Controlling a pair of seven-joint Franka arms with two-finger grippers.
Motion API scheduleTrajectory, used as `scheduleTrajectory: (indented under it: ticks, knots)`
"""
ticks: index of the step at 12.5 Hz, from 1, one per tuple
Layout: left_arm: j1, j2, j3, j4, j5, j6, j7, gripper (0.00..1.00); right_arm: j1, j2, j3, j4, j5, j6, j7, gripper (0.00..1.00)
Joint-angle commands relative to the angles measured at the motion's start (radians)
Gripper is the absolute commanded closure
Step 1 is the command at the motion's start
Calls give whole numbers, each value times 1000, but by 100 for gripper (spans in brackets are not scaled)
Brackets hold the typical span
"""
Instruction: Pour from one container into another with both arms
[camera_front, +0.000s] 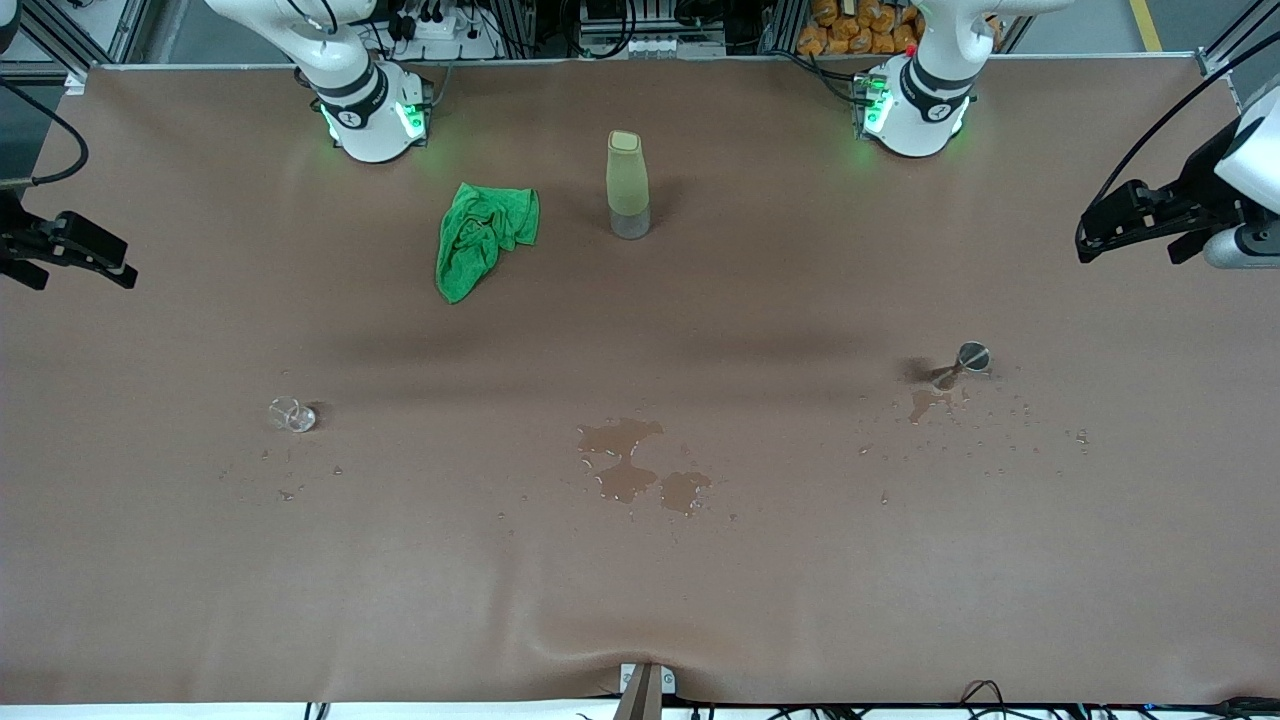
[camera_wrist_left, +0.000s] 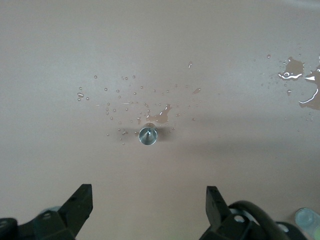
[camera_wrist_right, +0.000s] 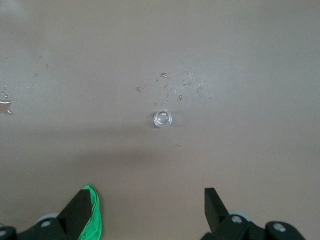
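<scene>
A small metal jigger (camera_front: 972, 357) (camera_wrist_left: 148, 135) stands toward the left arm's end of the table, ringed by droplets. A small clear glass (camera_front: 292, 414) (camera_wrist_right: 162, 119) stands toward the right arm's end. A tall pale-green bottle (camera_front: 628, 185) stands upright between the two arm bases. My left gripper (camera_wrist_left: 149, 192) (camera_front: 1130, 245) hangs open high over the table, with the jigger well below and nothing between its fingers. My right gripper (camera_wrist_right: 148, 195) (camera_front: 85, 270) hangs open just as high, above the glass and holding nothing.
A crumpled green cloth (camera_front: 484, 240) (camera_wrist_right: 92, 215) lies beside the bottle, toward the right arm's base. Brown puddles (camera_front: 640, 470) (camera_wrist_left: 300, 85) wet the brown table cover (camera_front: 640, 600) at mid-table, and a smaller wet patch (camera_front: 928, 402) lies by the jigger.
</scene>
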Motion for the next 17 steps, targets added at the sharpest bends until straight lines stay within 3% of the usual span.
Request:
scheduleTrajectory:
  ticks: [1, 4, 7, 12, 15, 17]
  knots:
    - [3, -6, -5, 5, 0, 7, 1, 0, -13, -21, 0, -16, 18, 4, -9, 0]
    - [3, -8, -5, 11, 12, 7, 31, 0, -22, -16, 2, -16, 18, 4, -11, 0]
    - [12, -14, 0, 11, 8, 4, 270, 0, -26, -13, 2, -16, 18, 11, -25, 0]
    - [46, -8, 7, 11, 3, -1, 678, 0, -95, 5, 2, -17, 25, 19, -355, 0]
    - [52, -6, 7, 11, 5, 4, 907, 0, -164, 16, 2, -17, 79, -1, -458, 0]
    - [81, -5, 7, 11, -3, 14, 1094, 0, -236, 52, 2, -17, 88, 5, -674, 0]
